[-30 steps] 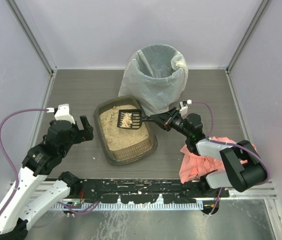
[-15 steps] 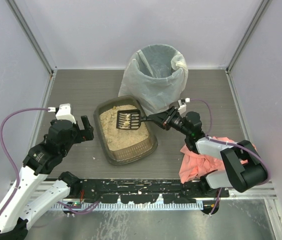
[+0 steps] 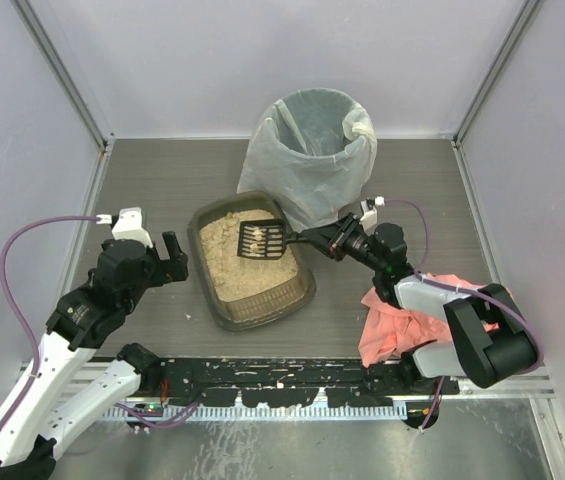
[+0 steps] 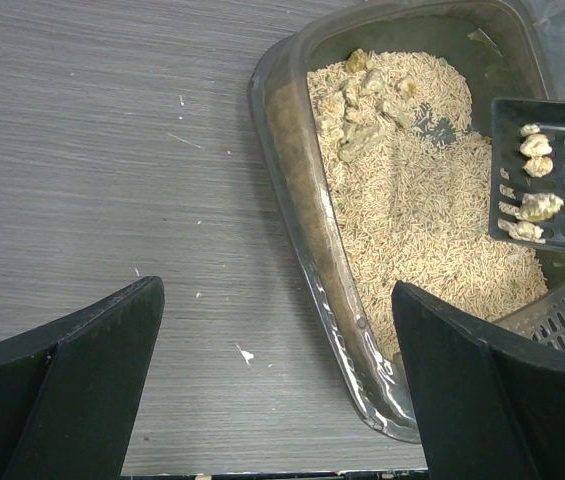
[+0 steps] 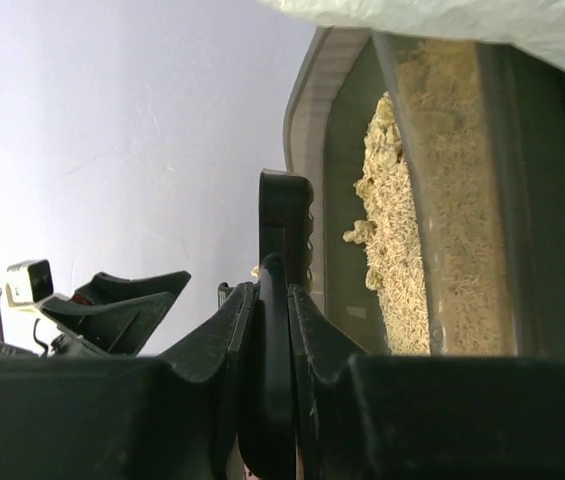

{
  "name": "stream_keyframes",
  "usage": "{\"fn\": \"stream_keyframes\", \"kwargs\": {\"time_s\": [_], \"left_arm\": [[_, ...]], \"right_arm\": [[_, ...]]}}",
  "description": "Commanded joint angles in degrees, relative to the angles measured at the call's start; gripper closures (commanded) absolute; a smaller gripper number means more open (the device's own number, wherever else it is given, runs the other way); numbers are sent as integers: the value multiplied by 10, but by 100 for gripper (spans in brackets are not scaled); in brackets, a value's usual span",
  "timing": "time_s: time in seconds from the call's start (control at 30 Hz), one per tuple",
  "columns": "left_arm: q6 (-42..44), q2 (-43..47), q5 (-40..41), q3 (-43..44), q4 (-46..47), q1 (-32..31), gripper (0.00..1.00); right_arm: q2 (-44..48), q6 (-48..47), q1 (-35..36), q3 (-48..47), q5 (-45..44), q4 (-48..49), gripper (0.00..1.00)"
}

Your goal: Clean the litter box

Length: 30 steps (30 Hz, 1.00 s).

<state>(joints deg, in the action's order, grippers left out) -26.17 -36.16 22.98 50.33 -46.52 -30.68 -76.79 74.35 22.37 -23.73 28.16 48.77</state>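
Plastic, likely light and slidey, the litter box (image 3: 200,270) sits mid-tabletop just beside the bin (image 3: 312,150); brace its left rim with your spread, empty left tool (image 3: 175,258) while your right tool (image 3: 334,242) pinches the scoop (image 3: 262,240).

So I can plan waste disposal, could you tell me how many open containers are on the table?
2. The litter box lies at the centre of the top view; the white-bagged bin stands just behind it, by its far right corner. No third seems hidden.

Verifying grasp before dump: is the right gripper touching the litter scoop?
Touching. Right wrist view: right gripper clamps the litter scoop handle on both sides, no gap.
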Motion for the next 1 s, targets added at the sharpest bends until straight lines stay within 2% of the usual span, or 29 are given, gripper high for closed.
{"fn": "stream_keyframes", "kwargs": {"time_s": [0.0, 0.17, 0.27, 0.37, 0.5, 0.6, 0.73, 0.83, 0.87, 0.97], "left_arm": [[-4, -1, -2, 1, 21, -2, 2], [-3, -8, -8, 6, 21, -2, 2], [-1, -8, -3, 3, 23, -2, 2], [0, -13, -8, 5, 24, -2, 2], [1, -12, -5, 3, 25, -2, 2], [1, -13, -10, 5, 24, -1, 2], [1, -11, -7, 1, 27, -2, 2], [-2, -15, -14, 2, 29, -2, 2], [-5, -15, -17, 3, 28, -2, 2], [-5, -15, -18, -3, 35, -2, 2]], "right_arm": [[0, -33, 19, -48, 35, 5, 99], [31, -3, -19, -6, -5, 5, 99], [11, -37, 6, -48, 52, -7, 99], [39, 6, -27, 9, -12, 3, 99], [7, -28, 7, -37, 47, 3, 99], [27, 22, -20, 11, -15, 20, 99], [-3, -30, 21, -60, 50, -12, 99], [32, 14, -8, -7, -17, -2, 99], [34, 1, -1, -13, -24, -15, 99], [14, -49, 32, -74, 33, -55, 99]]}}
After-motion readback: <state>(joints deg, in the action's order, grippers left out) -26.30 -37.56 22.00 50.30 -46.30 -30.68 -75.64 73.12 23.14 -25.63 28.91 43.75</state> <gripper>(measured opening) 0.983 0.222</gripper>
